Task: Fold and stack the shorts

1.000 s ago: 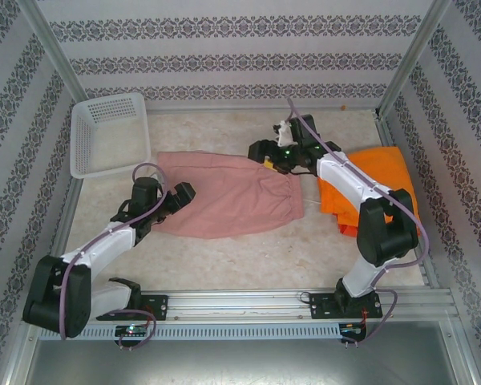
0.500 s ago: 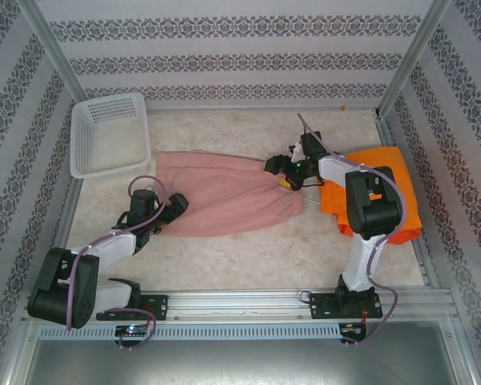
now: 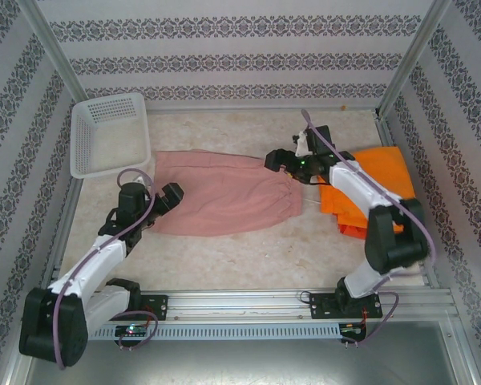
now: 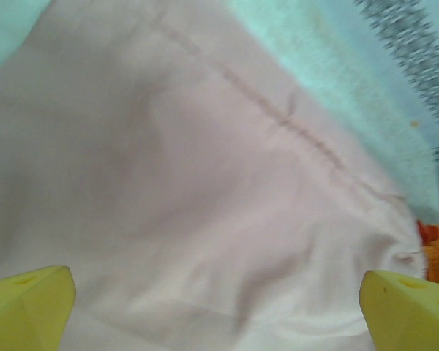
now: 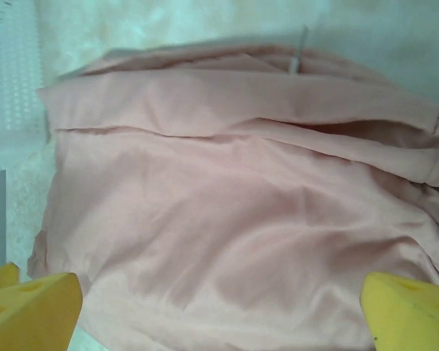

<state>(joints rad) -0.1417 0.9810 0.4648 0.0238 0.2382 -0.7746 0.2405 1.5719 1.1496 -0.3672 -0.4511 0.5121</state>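
The left pincer point(image 3: 171, 195) and right pincer point(image 3: 272, 159) are hovering spread wide and empty at opposite ends of the pink shorts point(image 3: 224, 194) lying on the tabletop point(image 3: 248, 257), where a one-layer pinch risks bunching the fold.

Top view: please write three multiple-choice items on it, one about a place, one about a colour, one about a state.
1. Where is the basket?
A) far left
B) mid-table
C) near right
2. What colour are the shorts lying mid-table?
A) blue
B) pink
C) green
3. How is the left gripper?
A) shut on cloth
B) shut on a handle
C) open

Answers:
1 A: it stands at the far left.
2 B: pink cloth lies spread in the middle.
3 C: its fingers stand wide apart with nothing clamped between them.
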